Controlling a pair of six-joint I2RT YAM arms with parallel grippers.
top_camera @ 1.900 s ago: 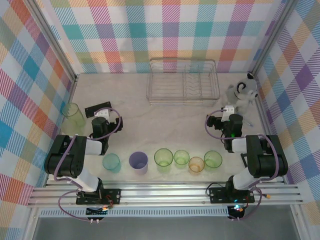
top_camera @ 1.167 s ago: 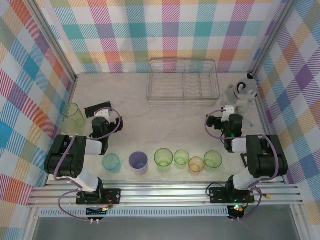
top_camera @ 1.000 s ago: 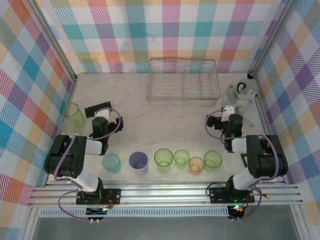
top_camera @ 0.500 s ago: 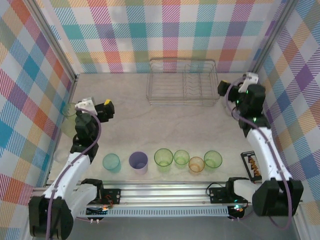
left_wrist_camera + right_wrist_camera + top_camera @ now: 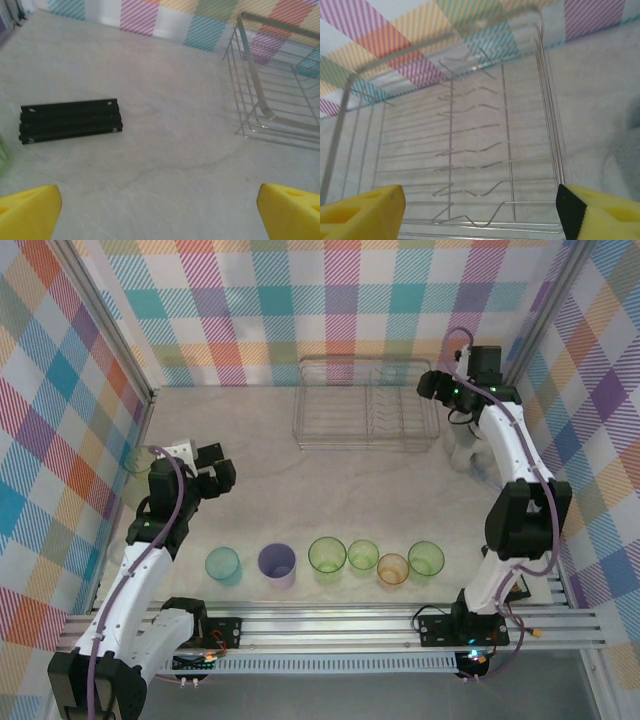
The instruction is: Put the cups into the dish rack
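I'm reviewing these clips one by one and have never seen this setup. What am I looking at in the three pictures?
Two robot arms are bolted at the table's near edge, each ending in a two-finger gripper. One picture looks down from above. The other two come from cameras on the wrists, with yellow fingertips at the bottom corners. Six cups stand in a row near the arms. The wire rack sits at the back, with no cups in it. The left gripper and right gripper are both open and hold nothing.
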